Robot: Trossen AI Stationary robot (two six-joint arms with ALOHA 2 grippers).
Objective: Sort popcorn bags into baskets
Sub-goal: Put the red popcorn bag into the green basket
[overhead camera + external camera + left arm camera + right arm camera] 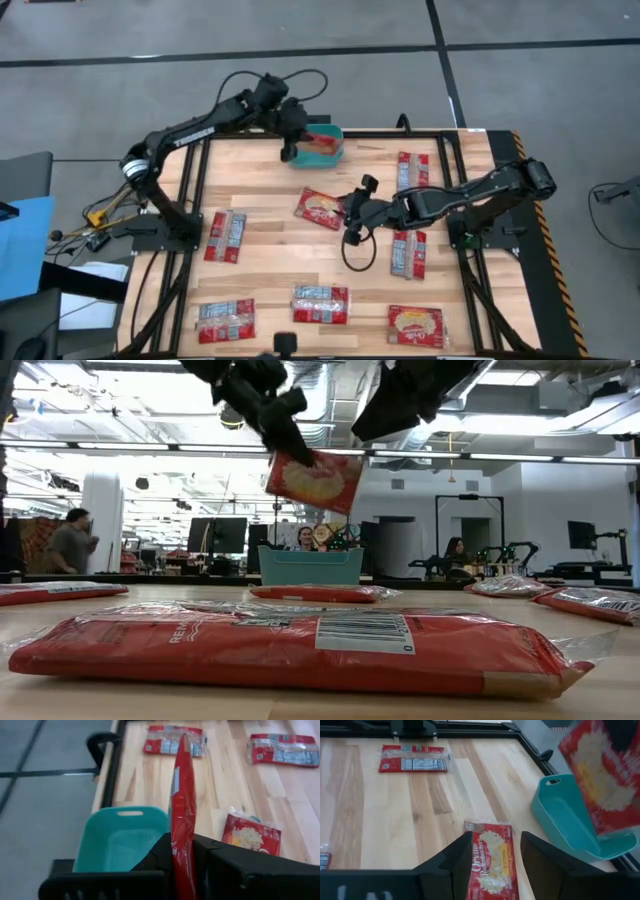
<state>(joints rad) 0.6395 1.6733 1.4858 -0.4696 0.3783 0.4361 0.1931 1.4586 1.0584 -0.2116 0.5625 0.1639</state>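
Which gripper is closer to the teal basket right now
Left. The left gripper hangs right over the teal basket, shut on a popcorn bag. The right gripper sits open farther out over the table, by another bag.

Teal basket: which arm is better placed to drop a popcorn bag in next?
Left. Its pincer holds a popcorn bag over the teal basket. The right pincer is open, hovering over a bag lying on the table.

Popcorn bags [321, 208]: red, with cream-yellow popcorn print on one face, silver-white label panels on the other. Basket [120, 840]: plain teal-green. Desk [420, 805]: pale wood planks with darker brown streaks, black frame. Arms: black. Floor [100, 90]: grey.
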